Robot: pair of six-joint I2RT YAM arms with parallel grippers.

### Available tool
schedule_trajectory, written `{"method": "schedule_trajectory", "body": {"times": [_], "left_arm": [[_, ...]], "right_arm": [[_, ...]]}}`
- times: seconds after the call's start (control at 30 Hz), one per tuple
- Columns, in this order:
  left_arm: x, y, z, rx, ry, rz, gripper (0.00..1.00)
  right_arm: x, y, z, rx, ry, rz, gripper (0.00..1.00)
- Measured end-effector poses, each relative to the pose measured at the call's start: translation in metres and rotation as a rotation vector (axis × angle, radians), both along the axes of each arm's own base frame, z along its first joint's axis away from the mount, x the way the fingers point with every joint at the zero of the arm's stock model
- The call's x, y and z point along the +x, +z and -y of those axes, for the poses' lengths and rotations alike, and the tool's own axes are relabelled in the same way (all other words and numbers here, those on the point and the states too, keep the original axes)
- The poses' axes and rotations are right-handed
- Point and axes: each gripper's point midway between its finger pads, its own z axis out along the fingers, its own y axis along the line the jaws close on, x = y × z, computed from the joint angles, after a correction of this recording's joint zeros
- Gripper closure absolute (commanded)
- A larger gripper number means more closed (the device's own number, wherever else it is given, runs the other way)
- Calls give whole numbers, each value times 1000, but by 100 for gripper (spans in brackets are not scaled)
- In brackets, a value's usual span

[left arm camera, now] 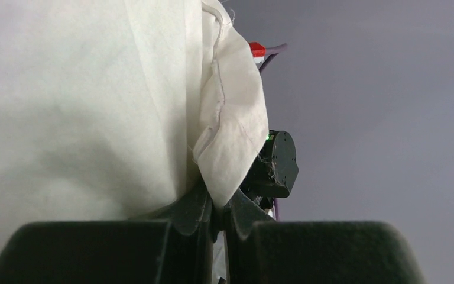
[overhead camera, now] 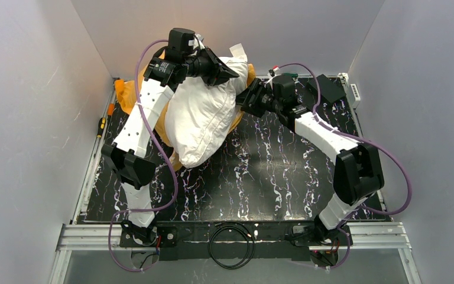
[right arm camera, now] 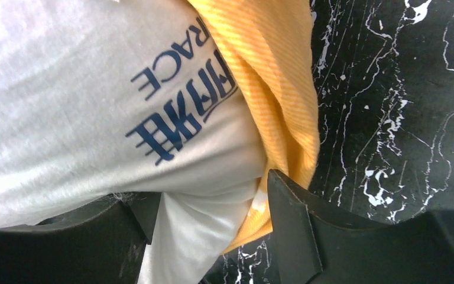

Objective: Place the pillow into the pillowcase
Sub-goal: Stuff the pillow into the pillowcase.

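Left hand (left arm camera: 219,212) clamped on pillow (left arm camera: 83,118) corner, holding it raised for casing. Right hand (right arm camera: 210,204) spread wide round pillowcase (right arm camera: 272,77) edge and pillow; grip uncertain.

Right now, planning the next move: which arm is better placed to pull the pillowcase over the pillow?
Probably the right arm: its jaws stand open around the pillowcase edge against the pillow; the left arm holds the pillow's corner up in shut jaws.
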Motion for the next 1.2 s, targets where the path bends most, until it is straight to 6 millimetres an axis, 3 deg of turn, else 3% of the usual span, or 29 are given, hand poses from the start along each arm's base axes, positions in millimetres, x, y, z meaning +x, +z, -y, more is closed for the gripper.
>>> {"method": "schedule_trajectory", "body": {"times": [0.1,0.33,0.43,0.83,1.1,1.2], "left_arm": [[-2,0,2,0,-5,0,100],[-3,1,4,-1,-9,3,100],[-2,1,4,-3,-7,7,100],[2,6,2,-15,-7,31,100],[1,11,5,-35,-24,40,100],[-2,12,5,-44,-36,36,100]], "right_arm": [[-5,-2,5,-2,-2,33,30],[-9,2,7,38,9,121,58],[-8,5,9,47,3,129,55],[-14,-3,35,-44,-30,97,22],[-24,-6,51,-63,-63,96,23],[-18,-11,59,-75,-97,85,33]]}}
